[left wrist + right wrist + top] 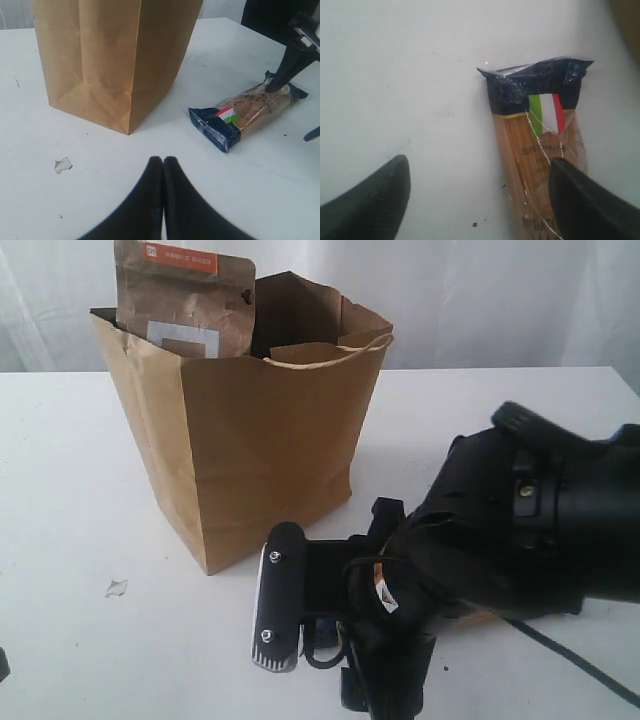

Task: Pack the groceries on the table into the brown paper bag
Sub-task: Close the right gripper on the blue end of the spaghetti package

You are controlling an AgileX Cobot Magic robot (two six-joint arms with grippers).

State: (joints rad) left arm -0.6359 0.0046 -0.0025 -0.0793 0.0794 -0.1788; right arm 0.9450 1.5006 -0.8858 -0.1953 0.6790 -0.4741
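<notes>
Right fingers (365,200) wide, off-centre over spaghetti (537,165) beside bag (110,55); centre them across its width before closing. Left fingers (150,200) pressed together, idle.

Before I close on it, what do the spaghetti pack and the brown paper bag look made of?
The spaghetti pack looks like thin plastic film: the dark-blue end is glossy and crinkled with glints, and the clear middle shows the strands. The brown paper bag looks like matte kraft paper, with sharp creases and folded base seams.
</notes>
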